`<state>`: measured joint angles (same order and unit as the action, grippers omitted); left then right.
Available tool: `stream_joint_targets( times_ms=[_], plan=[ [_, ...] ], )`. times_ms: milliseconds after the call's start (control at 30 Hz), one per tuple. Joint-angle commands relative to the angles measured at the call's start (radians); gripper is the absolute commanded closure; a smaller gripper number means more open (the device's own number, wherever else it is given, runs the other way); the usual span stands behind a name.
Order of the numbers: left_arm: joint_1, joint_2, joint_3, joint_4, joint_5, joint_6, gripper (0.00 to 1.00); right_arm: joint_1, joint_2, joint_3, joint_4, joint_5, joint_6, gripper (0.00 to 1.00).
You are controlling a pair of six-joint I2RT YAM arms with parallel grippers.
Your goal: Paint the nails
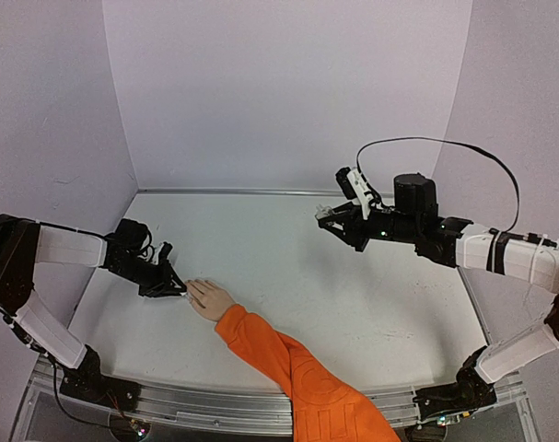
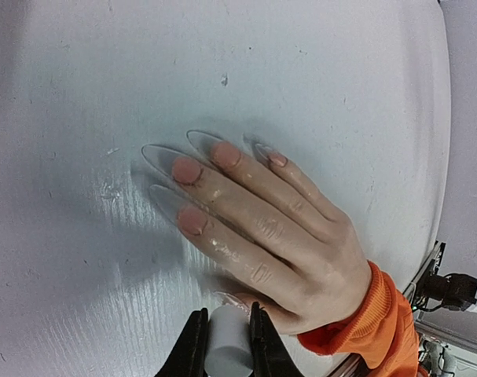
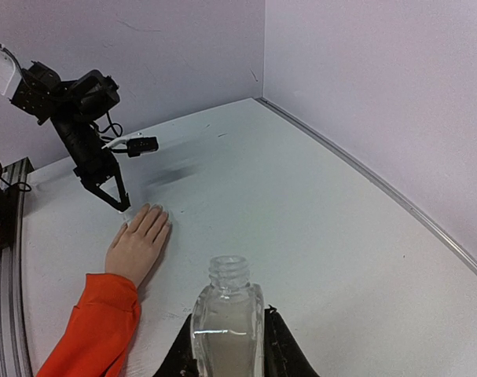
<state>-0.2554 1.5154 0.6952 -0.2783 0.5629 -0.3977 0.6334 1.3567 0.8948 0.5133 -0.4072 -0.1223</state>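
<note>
On the white table (image 1: 371, 295) under lilac walls, the hand (image 2: 285, 236) in its orange sleeve (image 2: 379, 322) lies flat, its long clear nails (image 2: 169, 162) fanned just ahead of our left claw (image 2: 226, 326), which pinches a small white cap (image 2: 227, 353). Our right claw (image 3: 229, 345), well apart, pinches the open glass bottle (image 3: 226, 302). We judge each stroke wants a light, steady pass from base to tip, paint off the skin, bottle upright.
</note>
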Motion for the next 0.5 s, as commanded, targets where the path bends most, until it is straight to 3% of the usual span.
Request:
stream_joint_targets(
  times_ms=[0,467],
  plan=[
    [-0.001,0.007,0.050,0.047,-0.015,0.000,1.00,-0.006,0.002,0.033,0.056,-0.023,0.010,1.00],
    [0.004,0.008,0.056,0.042,-0.047,0.001,1.00,-0.010,0.010,0.038,0.056,-0.028,0.012,1.00]
  ],
)
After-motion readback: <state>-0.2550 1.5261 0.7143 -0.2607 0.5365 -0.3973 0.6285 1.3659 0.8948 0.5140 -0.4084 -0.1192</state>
